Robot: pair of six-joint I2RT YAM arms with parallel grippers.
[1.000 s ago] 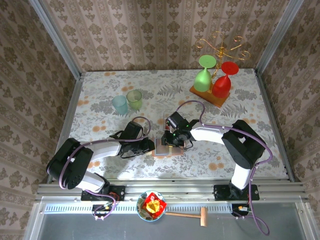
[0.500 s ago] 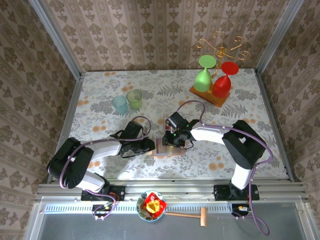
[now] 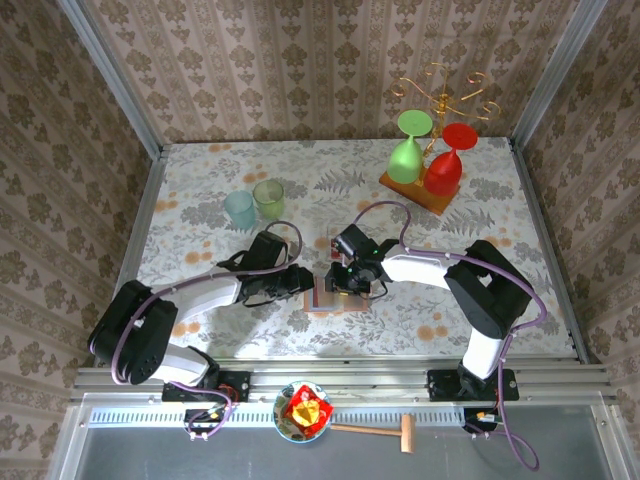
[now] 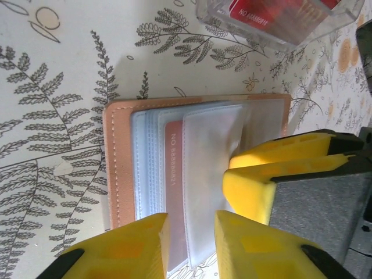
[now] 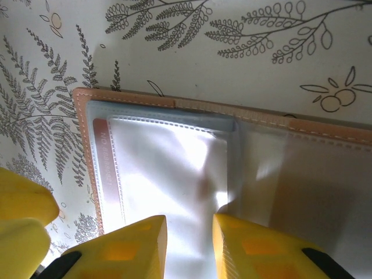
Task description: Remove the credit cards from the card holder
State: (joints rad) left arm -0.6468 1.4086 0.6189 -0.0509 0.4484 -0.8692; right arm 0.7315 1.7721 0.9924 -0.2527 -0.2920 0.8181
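left gripper (image 4: pixel 190 229) nudged in from 9 o'clock, jaws eased slightly apart over card (image 4: pixel 174 192) in holder (image 4: pixel 119 168), table 6 o'clock. right gripper (image 5: pixel 189 232) unchanged at 3, jaws narrowly parted. card not out yet.

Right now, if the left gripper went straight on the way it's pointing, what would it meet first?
Most likely the clear sleeves of the card holder, just ahead of the left gripper; a red card sits in one. Depth is hard to judge.
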